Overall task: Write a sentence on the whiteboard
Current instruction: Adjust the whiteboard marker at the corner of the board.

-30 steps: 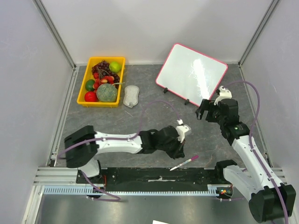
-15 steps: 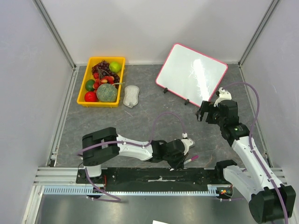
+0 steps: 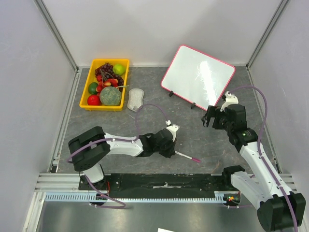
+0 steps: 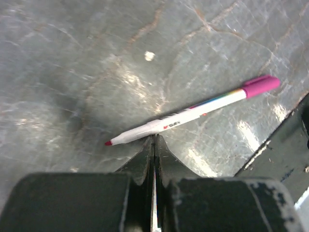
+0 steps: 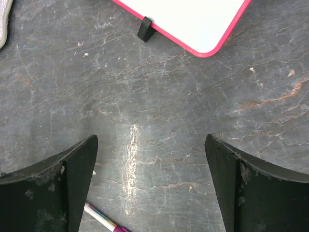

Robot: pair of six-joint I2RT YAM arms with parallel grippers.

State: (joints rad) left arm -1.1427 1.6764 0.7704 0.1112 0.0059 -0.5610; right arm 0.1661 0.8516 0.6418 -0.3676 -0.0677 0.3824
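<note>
The whiteboard [image 3: 198, 77] lies at the back right, white with a pink-red frame; no writing shows on it, only glare. Its corner [image 5: 193, 19] and a black foot [image 5: 145, 29] show in the right wrist view. A white marker with a magenta end [image 3: 187, 157] lies flat on the grey table. My left gripper [image 3: 173, 150] is shut and empty, its tips [image 4: 154, 138] right against the marker's barrel [image 4: 193, 113]. My right gripper [image 3: 215, 116] is open and empty [image 5: 152, 164], hovering just in front of the board. The marker's end [image 5: 104, 220] shows below it.
A yellow tray [image 3: 104, 108] of fruit stands at the back left, with a pale grey eraser [image 3: 135, 99] beside it. A black rail [image 3: 164, 181] runs along the front edge, close to the marker [image 4: 285, 145]. Walls close in at the left, back and right.
The marker has been turned and shifted away from the front rail; its magenta end now points right. My left gripper has drawn back to the left. The right arm has barely moved.
</note>
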